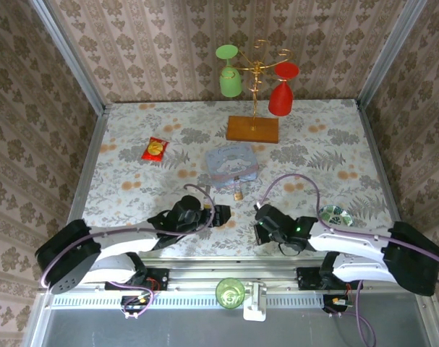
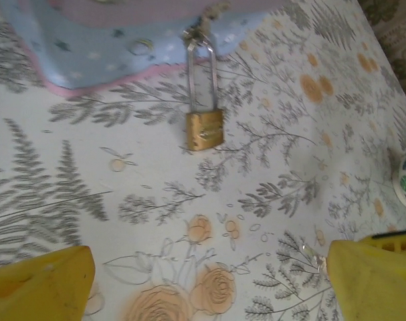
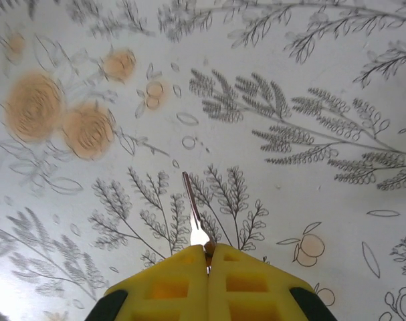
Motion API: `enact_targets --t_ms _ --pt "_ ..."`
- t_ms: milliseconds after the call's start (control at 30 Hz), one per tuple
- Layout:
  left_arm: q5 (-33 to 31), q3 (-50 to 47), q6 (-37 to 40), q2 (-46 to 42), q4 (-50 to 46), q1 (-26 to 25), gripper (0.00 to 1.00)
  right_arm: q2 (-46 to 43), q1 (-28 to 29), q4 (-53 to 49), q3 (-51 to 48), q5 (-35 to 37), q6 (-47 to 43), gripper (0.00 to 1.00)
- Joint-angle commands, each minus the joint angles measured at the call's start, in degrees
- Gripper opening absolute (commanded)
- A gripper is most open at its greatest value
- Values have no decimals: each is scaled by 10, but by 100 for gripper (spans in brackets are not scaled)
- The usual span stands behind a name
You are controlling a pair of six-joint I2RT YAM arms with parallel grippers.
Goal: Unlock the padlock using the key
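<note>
Padlock [image 2: 204, 129], apparently locked, lies ahead of left hand [image 2: 204, 281].

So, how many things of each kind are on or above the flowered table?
Green goblet and red goblet, hung upside down: 2
Gold wire stand on wooden base: 1
Pale blue tin: 1
Small brass padlock: 1
Red-and-yellow snack packet: 1
Round green-patterned dish: 1
Thin silver key, held by right tool: 1
Total: 8
</note>
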Motion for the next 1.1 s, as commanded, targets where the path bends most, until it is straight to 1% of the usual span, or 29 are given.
enact_targets --t_ms 0,67,100,200,300,367,467,533,567,633,667,733,833,867,900,967,1033,1067 --pt "44 19 -42 36 104 -13 82 -58 -36 26 -15 -82 -23 0" --pt "35 8 -65 55 201 -34 79 -102 -48 26 -14 -113 -30 0" --pt "32 5 -65 66 258 -45 78 -125 -54 31 -14 -134 -32 0" --pt "25 3 -92 94 366 -58 75 -177 -70 51 -16 -185 -24 0" --pt "7 -5 -118 118 439 -58 68 -198 -89 62 -16 -226 -16 0" --pt "3 -5 -121 122 455 -58 65 -200 -100 65 -15 -238 -11 0" --pt "4 -2 -121 112 446 -61 59 -189 -117 87 -17 -270 -7 0" --pt "9 1 -125 106 435 -61 54 -181 -119 118 -22 -285 2 0" --pt "8 0 -123 100 428 -61 53 -180 -119 136 -26 -290 8 0" --pt "1 -3 -120 80 390 -62 57 -181 -121 155 -31 -290 15 0" --pt "-11 -5 -118 62 357 -63 60 -180 -126 169 -35 -293 22 0" --pt "-25 -5 -105 32 303 -68 62 -174 -134 182 -38 -309 28 0" --pt "-21 2 -89 2 273 -74 59 -162 -137 187 -33 -317 25 0" --pt "-14 12 -87 -5 247 -74 58 -161 -138 196 -33 -319 27 0" --pt "-7 20 -83 -10 224 -74 55 -160 -139 201 -32 -319 29 0" --pt "-2 24 -79 -15 217 -77 49 -150 -140 204 -21 -325 27 0" --pt "0 32 -82 -20 191 -77 49 -141 -140 222 -16 -338 31 0" --pt "-6 38 -78 -25 164 -77 51 -139 -141 237 -19 -342 36 0"
